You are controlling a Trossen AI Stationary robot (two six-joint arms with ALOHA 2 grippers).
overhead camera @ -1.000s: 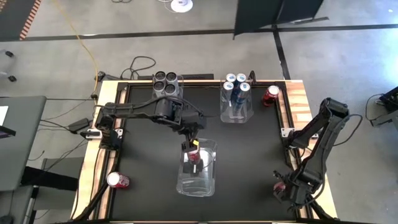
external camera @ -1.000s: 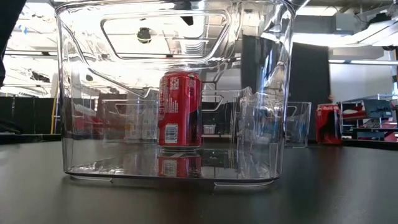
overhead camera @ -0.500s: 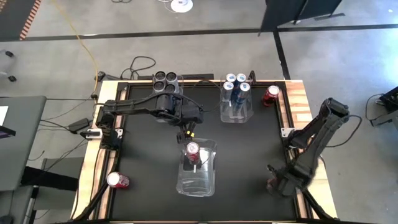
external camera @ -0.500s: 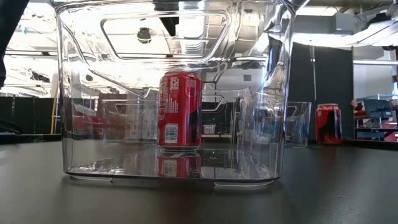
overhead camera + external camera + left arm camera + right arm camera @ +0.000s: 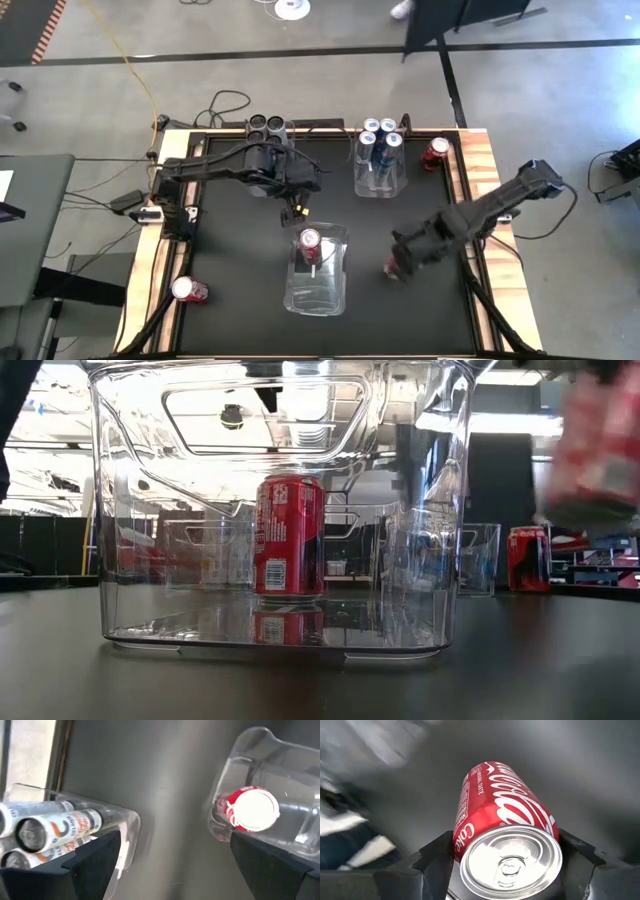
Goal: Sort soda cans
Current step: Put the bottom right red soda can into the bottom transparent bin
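Black matting covered the table (image 5: 230, 270), ringed by grey floor. A red can (image 5: 505, 837), printed white with a silver top, was held clamped in the right gripper (image 5: 398, 266), just beside the near clear bin (image 5: 340, 290) that held 1 red can (image 5: 310, 240). Upright carriage above the rim before release seemed advisable. The left gripper (image 5: 296, 210) hung spread wide and empty beyond that bin.

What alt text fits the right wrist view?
The right tool grips a red cylindrical metal soda can with a silver top, its two dark fingers on either side, above the dark table.
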